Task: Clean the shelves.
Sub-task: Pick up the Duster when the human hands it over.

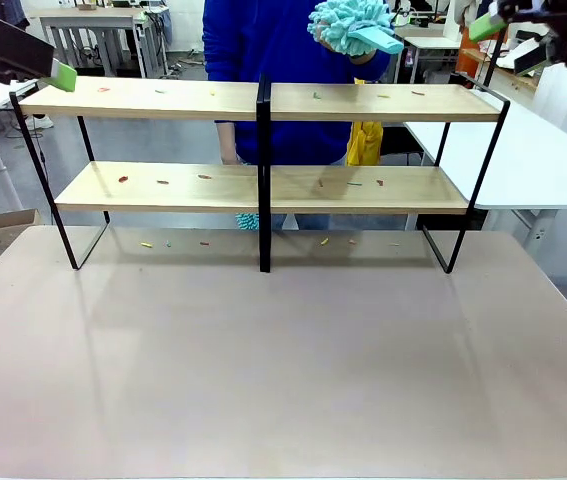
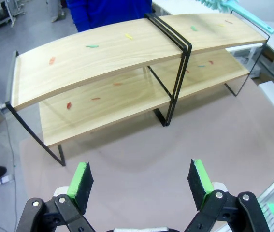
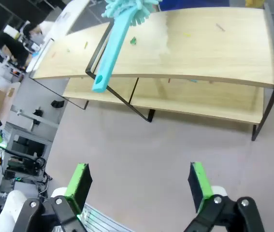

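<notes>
The shelves (image 1: 163, 98) stand across the middle of the frame, at the far side of the table (image 1: 283, 380), with little coloured bits (image 1: 123, 179) on both boards. My left jaws and right jaws are wide apart, holding nothing. A person (image 1: 263, 40) holds a teal duster (image 1: 355, 28) at the top. If I grab it badly it could fall, or I could bump the shelves.

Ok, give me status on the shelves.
Left end effector open, empty; right end effector open, empty. Shelves strewn with coloured scraps, both tiers. Teal duster above top board's right half.
</notes>
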Tool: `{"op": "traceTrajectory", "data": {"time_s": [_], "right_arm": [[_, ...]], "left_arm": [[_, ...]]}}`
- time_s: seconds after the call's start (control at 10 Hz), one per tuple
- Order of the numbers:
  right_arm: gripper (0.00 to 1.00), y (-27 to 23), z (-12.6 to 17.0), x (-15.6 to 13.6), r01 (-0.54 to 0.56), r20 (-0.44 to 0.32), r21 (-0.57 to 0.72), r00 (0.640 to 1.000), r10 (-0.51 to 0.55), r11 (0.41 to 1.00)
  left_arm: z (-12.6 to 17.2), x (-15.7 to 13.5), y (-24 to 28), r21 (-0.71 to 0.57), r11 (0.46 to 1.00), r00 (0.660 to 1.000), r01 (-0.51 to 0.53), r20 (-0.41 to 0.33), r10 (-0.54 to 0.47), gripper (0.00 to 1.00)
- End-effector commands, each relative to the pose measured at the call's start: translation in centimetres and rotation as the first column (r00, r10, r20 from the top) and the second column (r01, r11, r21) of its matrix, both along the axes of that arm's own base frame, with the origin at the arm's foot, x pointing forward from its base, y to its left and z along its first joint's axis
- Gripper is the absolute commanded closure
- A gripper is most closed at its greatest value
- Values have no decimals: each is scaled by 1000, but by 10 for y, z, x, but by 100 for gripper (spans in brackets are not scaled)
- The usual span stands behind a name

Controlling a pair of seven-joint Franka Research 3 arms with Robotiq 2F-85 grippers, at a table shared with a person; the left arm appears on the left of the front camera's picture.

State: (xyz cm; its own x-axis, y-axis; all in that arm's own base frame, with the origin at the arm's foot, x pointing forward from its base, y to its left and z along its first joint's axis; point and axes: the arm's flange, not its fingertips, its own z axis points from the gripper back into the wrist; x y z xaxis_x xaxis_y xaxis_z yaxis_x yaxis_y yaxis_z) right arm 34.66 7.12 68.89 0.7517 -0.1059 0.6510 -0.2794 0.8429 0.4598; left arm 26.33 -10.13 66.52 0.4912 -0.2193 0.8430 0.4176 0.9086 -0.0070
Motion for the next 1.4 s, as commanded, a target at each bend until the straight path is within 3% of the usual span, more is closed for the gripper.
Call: {"op": "traceTrajectory", "data": {"time_s": [0.0,0.2,0.4,0.6,0.7,0.9,1.3], "right_arm": [[0,25,-11,-7,-146,-63,2,987,145,989],[0,19,-16,65,-178,-187,312,952,244,933],[0,24,-27,126,-116,-143,519,965,220,847],[0,34,-49,158,-66,-159,570,969,188,819],[0,33,-58,170,-58,-160,635,966,205,770],[0,32,-71,188,0,-194,648,967,166,762],[0,35,-80,195,-40,-166,685,964,209,727]], "left_arm": [[1,0,2,1,1000,1000,-3,1,3,0],[1,0,2,1,1000,1000,-3,1,3,0],[1,0,2,1,1000,1000,-3,1,3,0],[1,0,2,1,1000,1000,-3,1,3,0],[1,0,2,1,1000,1000,-3,1,3,0],[1,0,2,1,1000,1000,-3,1,3,0],[1,0,2,1,1000,1000,-3,1,3,0]]}}
